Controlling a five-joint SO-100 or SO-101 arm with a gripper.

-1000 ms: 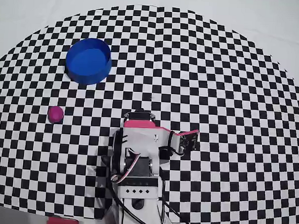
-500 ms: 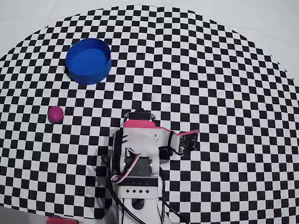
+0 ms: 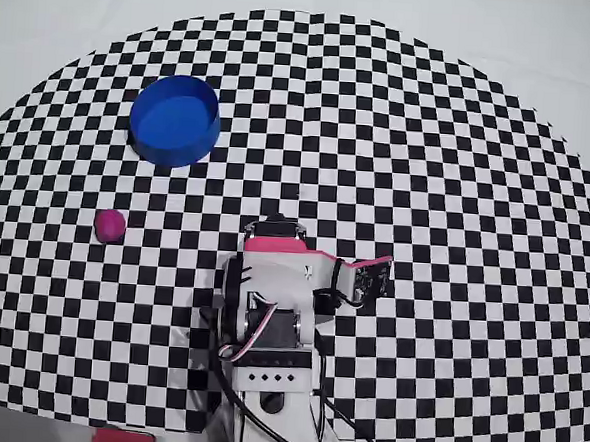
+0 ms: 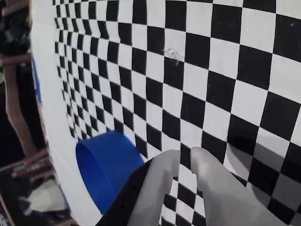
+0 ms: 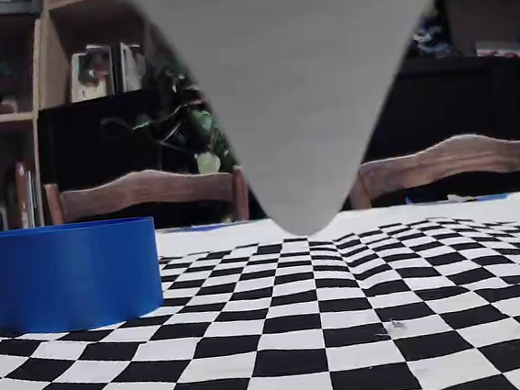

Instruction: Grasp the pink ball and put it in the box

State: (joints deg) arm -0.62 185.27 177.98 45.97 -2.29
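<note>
On the checkered mat: you see the arm folded over its base at the near middle of the overhead view, holding nothing.
Gripper [image 4: 185,157]: your wrist view shows two pale fingers side by side with only a thin slit between the tips, closed on nothing, above the checkered mat [image 4: 197,75].
Pink ball [image 3: 110,225]: it lies on the mat to the left of the arm in the overhead view, well apart from the gripper.
Box [image 3: 175,120]: the blue round tub stands upright on the far left, beyond the ball and apart from it; it looks empty from overhead.
Fixed view: the box [image 5: 67,274] sits at your left; a blurred grey shape [image 5: 296,90] hangs from the top, covering the middle.
</note>
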